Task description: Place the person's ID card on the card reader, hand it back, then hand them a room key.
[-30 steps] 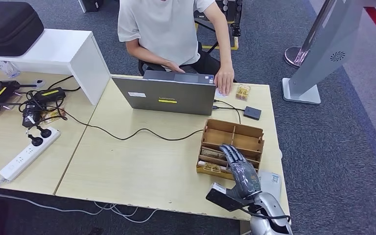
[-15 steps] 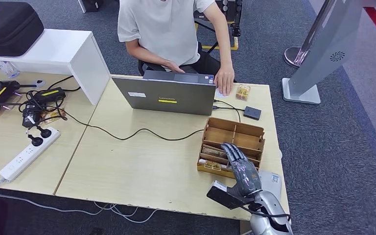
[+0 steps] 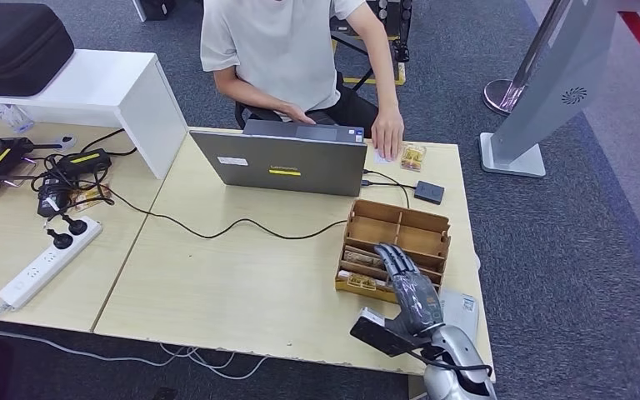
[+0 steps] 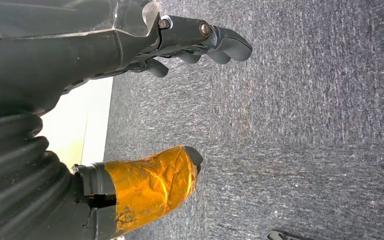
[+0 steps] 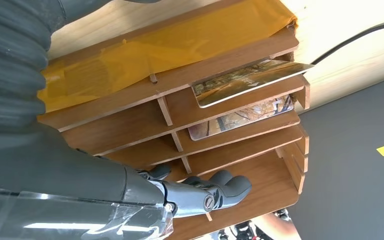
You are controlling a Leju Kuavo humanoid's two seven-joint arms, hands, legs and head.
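My right hand [image 3: 412,287] hovers with fingers stretched out over the near rows of the wooden card rack [image 3: 367,227] and holds nothing. In the right wrist view the rack's slots [image 5: 230,145] hold picture-printed key cards [image 5: 245,82], and my dark fingertips [image 5: 220,190] lie over a lower slot, touching no card. The black card reader [image 3: 429,192] sits on the table beyond the rack. The person's hand [image 3: 387,133] rests at the far table edge by a pale card [image 3: 380,157] and a patterned card [image 3: 413,157]. My left hand [image 4: 130,45] hangs over carpet, fingers apart, with nothing in it.
An open laptop [image 3: 283,162] stands between the person and me, and a black cable [image 3: 217,232] runs from it across the table. A power strip [image 3: 46,260] and chargers lie on the left table. A grey box [image 3: 462,307] sits by the near right table corner.
The person's hand has drawn back slightly from the pale card, showing more of it. My right hand stays over the rack, almost still.
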